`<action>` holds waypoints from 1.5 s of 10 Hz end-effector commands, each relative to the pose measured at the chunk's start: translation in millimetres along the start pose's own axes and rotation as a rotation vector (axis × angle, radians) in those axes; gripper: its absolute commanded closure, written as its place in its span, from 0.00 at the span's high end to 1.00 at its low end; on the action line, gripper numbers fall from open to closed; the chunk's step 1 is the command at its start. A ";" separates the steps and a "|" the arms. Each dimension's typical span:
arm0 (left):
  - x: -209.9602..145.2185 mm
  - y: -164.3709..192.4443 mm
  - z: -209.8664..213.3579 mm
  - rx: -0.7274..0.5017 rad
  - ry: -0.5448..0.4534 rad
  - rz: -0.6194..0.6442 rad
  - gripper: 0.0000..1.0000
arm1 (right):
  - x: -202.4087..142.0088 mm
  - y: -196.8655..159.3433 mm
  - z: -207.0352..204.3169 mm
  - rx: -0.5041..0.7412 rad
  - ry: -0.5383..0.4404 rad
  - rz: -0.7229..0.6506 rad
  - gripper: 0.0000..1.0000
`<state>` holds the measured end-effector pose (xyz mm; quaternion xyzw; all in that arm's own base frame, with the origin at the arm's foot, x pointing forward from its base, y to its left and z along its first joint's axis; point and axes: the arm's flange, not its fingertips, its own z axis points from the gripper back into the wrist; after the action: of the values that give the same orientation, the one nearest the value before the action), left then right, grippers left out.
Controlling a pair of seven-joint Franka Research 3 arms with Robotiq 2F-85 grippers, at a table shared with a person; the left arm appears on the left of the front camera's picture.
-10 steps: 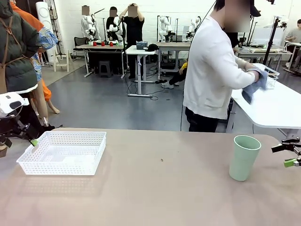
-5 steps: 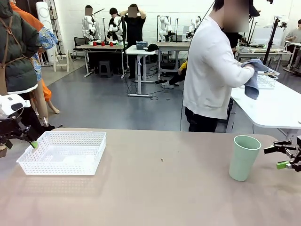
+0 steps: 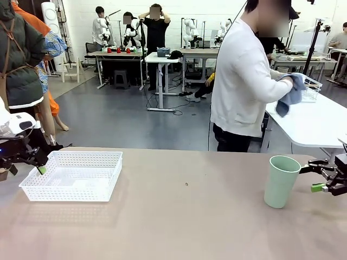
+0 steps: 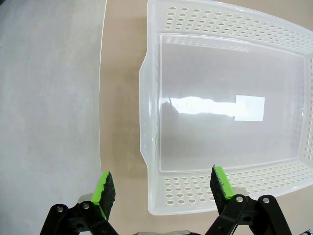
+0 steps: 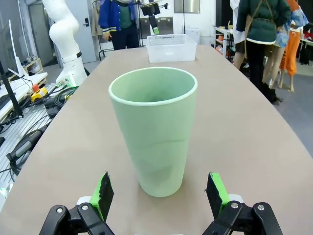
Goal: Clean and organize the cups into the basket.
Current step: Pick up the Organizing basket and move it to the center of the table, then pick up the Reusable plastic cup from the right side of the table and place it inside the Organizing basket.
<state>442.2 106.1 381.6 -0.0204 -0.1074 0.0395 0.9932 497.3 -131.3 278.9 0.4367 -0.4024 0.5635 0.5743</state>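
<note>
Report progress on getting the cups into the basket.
Done: nothing; the basket holds no cup. In hand: the right gripper, open, faces the upright mint green cup without touching; the left gripper hangs open over the basket's edge. Left: grasp the cup, carry it across, set it in.

On my screen I see a grey floor (image 3: 124, 116) running back to a white wall (image 3: 173, 8), white tables (image 3: 160, 57) lined along it, a dark stool (image 3: 121, 79) near them, and another white table (image 3: 317, 122) at right.
</note>
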 end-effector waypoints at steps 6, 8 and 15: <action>22.1 8.0 -11.6 -0.004 0.064 0.000 1.00 | 4.3 -0.1 -38.0 0.048 -0.016 0.058 1.00; 28.3 9.5 -24.2 -0.012 0.106 -0.001 1.00 | 5.7 -1.3 -47.6 0.059 -0.013 0.052 1.00; 38.8 0.8 -41.4 -0.018 0.098 -0.017 1.00 | 6.9 -4.1 -72.2 0.095 0.002 0.038 1.00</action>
<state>484.4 107.6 351.0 -0.0239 -0.0548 0.0352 0.9976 502.8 -68.2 265.7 0.4598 -0.3818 0.5959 0.5364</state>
